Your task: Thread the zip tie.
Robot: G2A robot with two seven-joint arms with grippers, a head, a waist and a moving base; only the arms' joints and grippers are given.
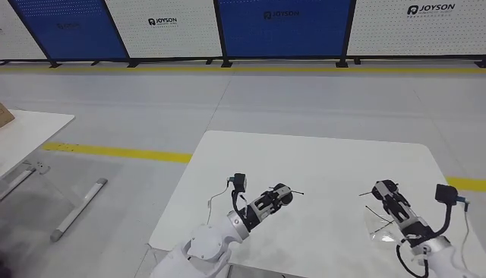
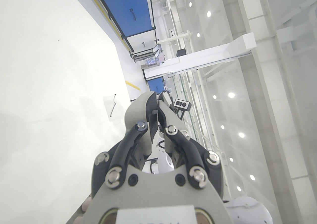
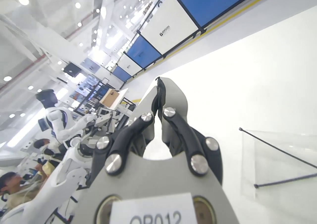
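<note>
Left gripper [image 2: 155, 108] clamps a zip tie [image 1: 298, 192]; right gripper [image 3: 158, 91] pinches a second zip tie [image 1: 365, 194]; 2 spares [image 3: 277, 148] lie in a clear bag [image 3: 250, 160] beside it; probably light, springy, slick, so pinch near the head.

One thin black zip tie [image 3: 277, 148] and a second tie [image 3: 284, 180] lie straight on a clear bag [image 3: 272, 135] on the worktop [image 3: 235, 73], heads apart, tails converging. A third tie [image 3: 158, 93] is pinched in the right gripper [image 3: 158, 83], tip protruding.
</note>
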